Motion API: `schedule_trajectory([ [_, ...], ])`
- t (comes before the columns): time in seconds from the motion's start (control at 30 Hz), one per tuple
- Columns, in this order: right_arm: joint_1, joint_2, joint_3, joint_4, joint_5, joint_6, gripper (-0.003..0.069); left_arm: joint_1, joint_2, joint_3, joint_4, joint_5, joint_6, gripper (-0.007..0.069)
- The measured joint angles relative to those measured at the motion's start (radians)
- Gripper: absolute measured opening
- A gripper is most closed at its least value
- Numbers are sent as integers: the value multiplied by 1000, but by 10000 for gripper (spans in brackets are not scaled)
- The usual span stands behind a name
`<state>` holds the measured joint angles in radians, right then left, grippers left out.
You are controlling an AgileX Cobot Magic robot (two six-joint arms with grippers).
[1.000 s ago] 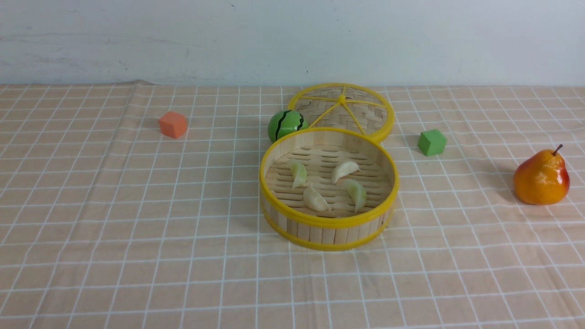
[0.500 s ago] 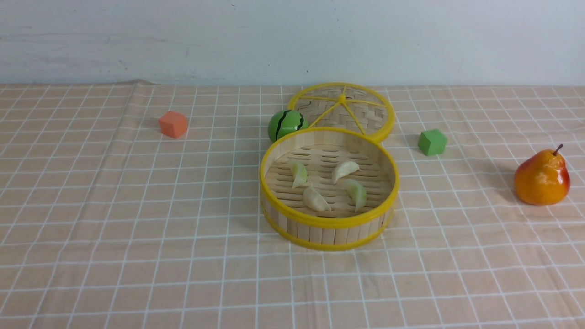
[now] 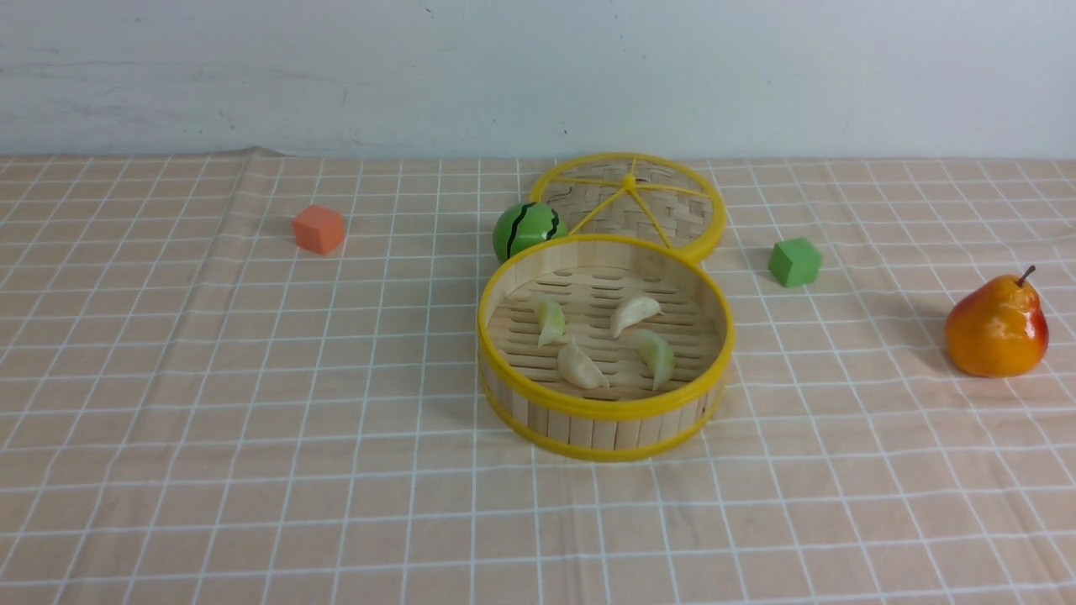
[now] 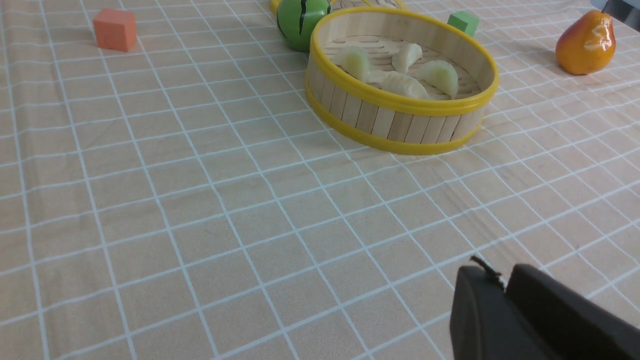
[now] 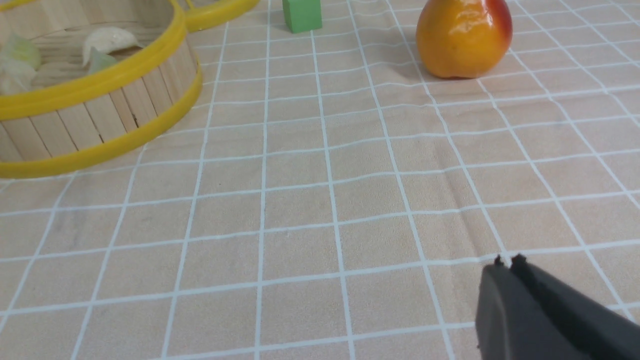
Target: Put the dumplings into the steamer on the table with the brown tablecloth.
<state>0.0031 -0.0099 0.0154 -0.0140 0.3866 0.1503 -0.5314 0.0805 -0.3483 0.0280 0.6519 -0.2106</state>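
A: Brown checked tablecloth (image 3: 252, 403) covers the whole tabletop; nothing has shifted since a second ago.

B: Grippers?

A: Left gripper (image 4: 505, 285) and right gripper (image 5: 506, 262) hover above the cloth, cut off, jaws together, empty.

B: Dumplings?

A: Four pleated dumplings (image 3: 603, 340) lie in the slatted bamboo steamer (image 3: 605, 412), mid-table; its woven lid (image 3: 639, 210) sits partly hidden behind, toward the far edge

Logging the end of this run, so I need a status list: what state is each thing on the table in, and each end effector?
steamer: uncovered, upright, holding four dumplings
dumplings: all four inside the steamer, on its slats
lid: off, lying flat behind the steamer
watermelon ball: resting beside the lid
pear: upright
orange cube: on the cloth
green cube: on the cloth
left end effector: shut, empty
right end effector: shut, empty
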Motion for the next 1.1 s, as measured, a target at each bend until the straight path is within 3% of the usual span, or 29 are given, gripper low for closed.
schedule_trajectory([
  [0.57,0,0,0,0,0,0,14,0,0,0,-17,-3,0,81],
  [0.7,0,0,0,0,0,0,14,4,0,15,-5,-84,0,50],
  [0.77,0,0,0,0,0,0,15,68,-11,54,25,-202,0,-14],
  [0.93,0,0,0,0,1,0,22,292,-70,171,27,-388,0,-14],
  [1.1,0,0,0,0,1,0,27,467,-91,291,-14,-448,0,-14],
])
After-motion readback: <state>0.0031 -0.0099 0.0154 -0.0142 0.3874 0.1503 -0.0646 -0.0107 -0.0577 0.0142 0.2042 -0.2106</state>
